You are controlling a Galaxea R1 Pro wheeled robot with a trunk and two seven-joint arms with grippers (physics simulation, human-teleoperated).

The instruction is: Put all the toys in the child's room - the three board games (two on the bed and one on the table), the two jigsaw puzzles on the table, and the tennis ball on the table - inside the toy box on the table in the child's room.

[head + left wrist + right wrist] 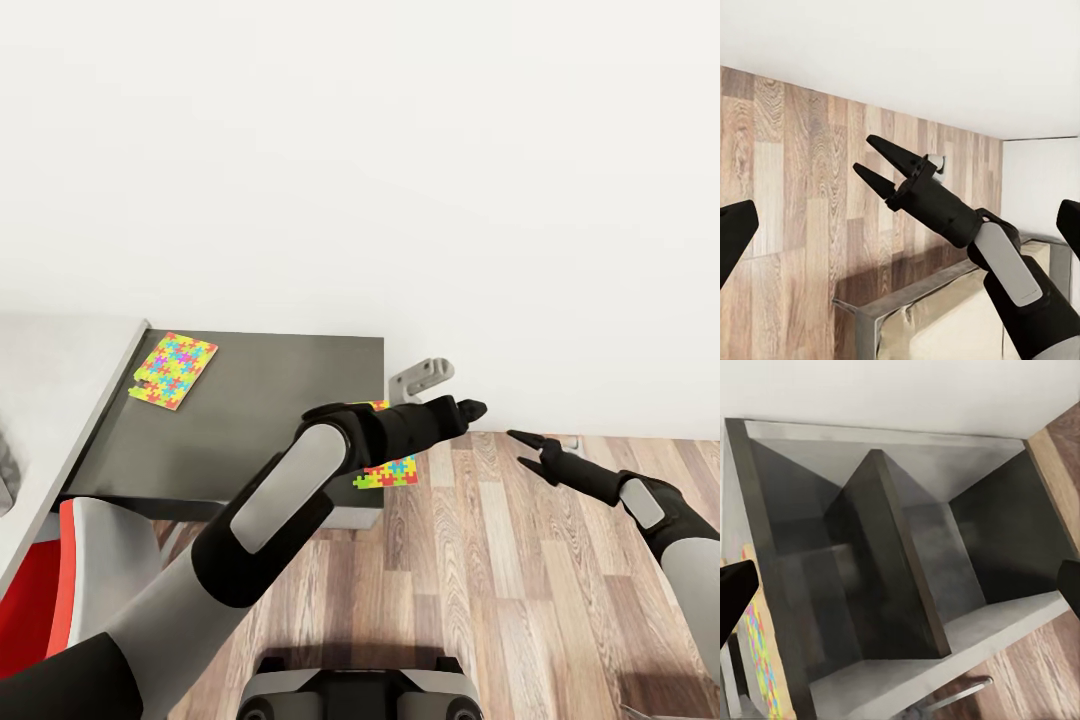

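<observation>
One jigsaw puzzle (175, 370), a flat box of small bright pieces, lies on a dark grey desk top (280, 400). A second jigsaw puzzle (392, 471) shows at that desk's front right corner, mostly behind my left forearm; its coloured edge (757, 660) appears in the right wrist view. My left gripper (470, 408) reaches past the desk corner over the floor, fingers wide open and empty. My right gripper (526, 450) (879, 166) hovers open just right of it, holding nothing. The toy box, board games and tennis ball are out of view.
The pale grey table top (50, 400) borders the dark desk on the left. A red and grey chair (60, 580) stands at the lower left. Ahead of my right gripper is a dark grey compartment with a divider (892, 562). Wood-plank floor (520, 580) spreads right; white wall behind.
</observation>
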